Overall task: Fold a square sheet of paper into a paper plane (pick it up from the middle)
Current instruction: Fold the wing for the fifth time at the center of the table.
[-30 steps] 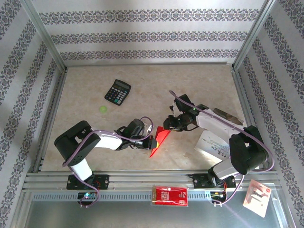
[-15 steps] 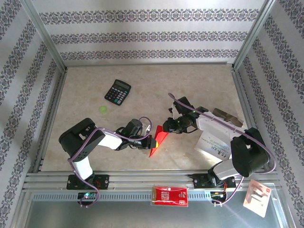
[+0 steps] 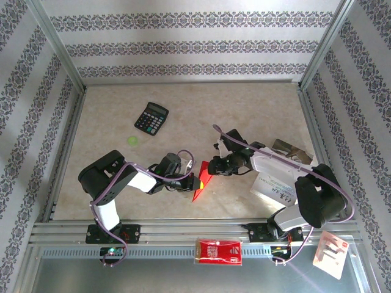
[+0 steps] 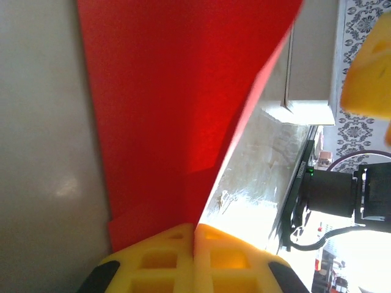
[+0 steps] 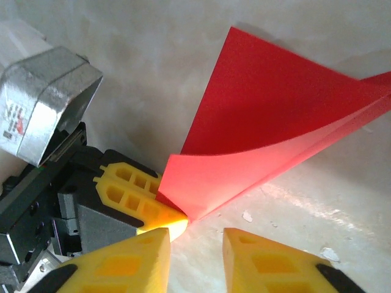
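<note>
The red sheet of paper [image 3: 201, 184] is folded into a pointed wedge standing on edge near the table's front middle. My left gripper [image 3: 195, 182] is shut on its near corner; in the left wrist view the yellow fingertips [image 4: 177, 235] meet with the red paper [image 4: 171, 110] pinched between them. My right gripper [image 3: 211, 166] hovers just right of and behind the paper, open. In the right wrist view its gripper [image 5: 195, 250] has bare table in the gap, and the paper's curled corner [image 5: 269, 140] lies just ahead, beside the left gripper's fingers [image 5: 137, 195].
A black calculator [image 3: 151, 118] and a small green dot [image 3: 132, 140] lie at the back left. A grey printed booklet [image 3: 274, 185] sits under the right arm. A red-and-white packet [image 3: 218, 251] rests on the front rail, another [image 3: 331, 253] at the far right.
My right gripper has slid nearer, closing in on the paper's upper corner, and its jaws have narrowed a little. The left gripper keeps its hold and has barely shifted.
</note>
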Controlling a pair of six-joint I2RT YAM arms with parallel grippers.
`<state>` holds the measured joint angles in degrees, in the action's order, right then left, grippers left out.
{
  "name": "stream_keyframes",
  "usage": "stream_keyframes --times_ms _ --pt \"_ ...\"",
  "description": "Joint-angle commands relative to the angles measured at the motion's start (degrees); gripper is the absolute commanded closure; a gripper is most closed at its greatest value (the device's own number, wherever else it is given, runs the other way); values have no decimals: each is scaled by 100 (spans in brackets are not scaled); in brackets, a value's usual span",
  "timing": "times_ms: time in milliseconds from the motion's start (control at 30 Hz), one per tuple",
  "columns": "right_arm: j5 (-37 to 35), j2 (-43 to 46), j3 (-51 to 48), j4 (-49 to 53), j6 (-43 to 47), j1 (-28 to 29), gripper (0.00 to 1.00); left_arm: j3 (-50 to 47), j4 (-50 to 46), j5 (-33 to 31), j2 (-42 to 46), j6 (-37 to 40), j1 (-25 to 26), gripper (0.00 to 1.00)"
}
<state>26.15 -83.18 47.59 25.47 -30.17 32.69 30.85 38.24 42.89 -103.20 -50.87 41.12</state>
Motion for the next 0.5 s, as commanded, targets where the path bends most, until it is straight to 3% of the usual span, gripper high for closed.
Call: stream_keyframes --times_ms 0,233,467 --pt "116 52 -181 -508 -127 161 75 -134 61 -102 -161 -119 -78 100" --pt "109 -319 -249 -1214 -437 290 80 -164 8 -123 -183 -115 -79 100" --pt "-13 -789 -59 -1285 -324 305 83 -169 -10 -173 -178 -142 -78 100"
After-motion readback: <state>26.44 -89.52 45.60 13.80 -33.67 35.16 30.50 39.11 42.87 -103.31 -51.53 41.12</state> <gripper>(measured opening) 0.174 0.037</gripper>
